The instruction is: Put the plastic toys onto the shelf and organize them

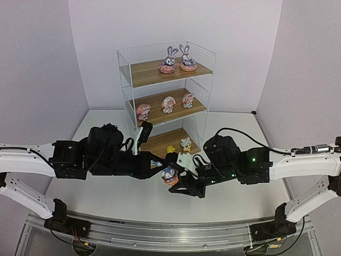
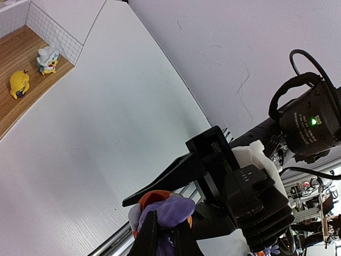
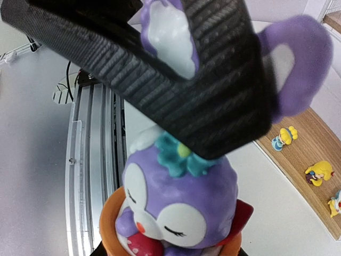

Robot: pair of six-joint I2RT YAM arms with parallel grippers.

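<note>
A purple bunny [image 1: 170, 175] on an orange-pink base hangs above the table in front of the shelf [image 1: 144, 74]. My left gripper [image 1: 168, 167] is shut on its ears [image 2: 170, 210]. From the right, my right gripper [image 1: 178, 184] has its jaws against both sides of the base [image 3: 112, 224]. One right finger [image 2: 170, 178] lies along the base. On the shelf, two purple bunnies [image 1: 177, 60] stand on the top board and three pink-white toys [image 1: 168, 104] on the middle board. Small yellow and white toys [image 1: 179, 146] sit on the bottom board [image 2: 21, 53].
The white table [image 1: 106, 197] stretches between the shelf and a metal rail [image 1: 170, 232] at its near edge, just below the held bunny. White walls close in the back and sides. The right arm's black cable [image 1: 245, 136] loops above its wrist.
</note>
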